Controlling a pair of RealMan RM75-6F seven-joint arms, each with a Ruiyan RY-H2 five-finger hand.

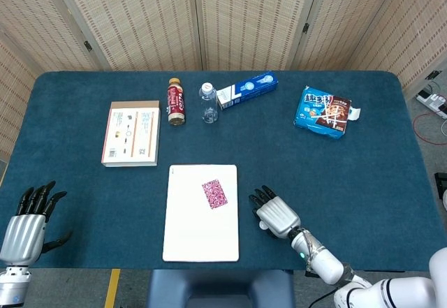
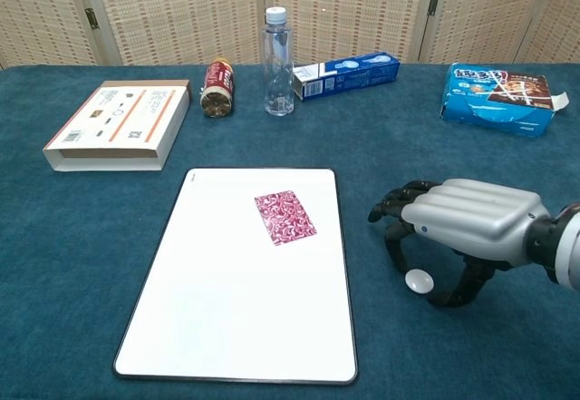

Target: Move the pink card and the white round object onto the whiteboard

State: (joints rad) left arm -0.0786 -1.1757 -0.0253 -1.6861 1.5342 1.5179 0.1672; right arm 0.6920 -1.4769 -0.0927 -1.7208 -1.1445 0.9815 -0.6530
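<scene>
The pink patterned card (image 2: 285,217) (image 1: 215,193) lies on the whiteboard (image 2: 227,300) (image 1: 195,238), in its upper right part. A small white round object (image 2: 418,280) sits on the blue cloth just right of the board. My right hand (image 2: 471,221) (image 1: 274,215) arches over it, dark fingers (image 2: 395,234) down on its left and the thumb on its right, and the object is pinched between them. My left hand (image 1: 26,225) hovers at the table's near left corner, fingers spread, holding nothing; the chest view does not show it.
Along the far side stand a flat cardboard box (image 2: 118,123), a red can on its side (image 2: 216,87), a clear water bottle (image 2: 278,60), a blue toothpaste box (image 2: 346,73) and a blue biscuit pack (image 2: 498,98). Blue cloth covers the table (image 2: 72,264).
</scene>
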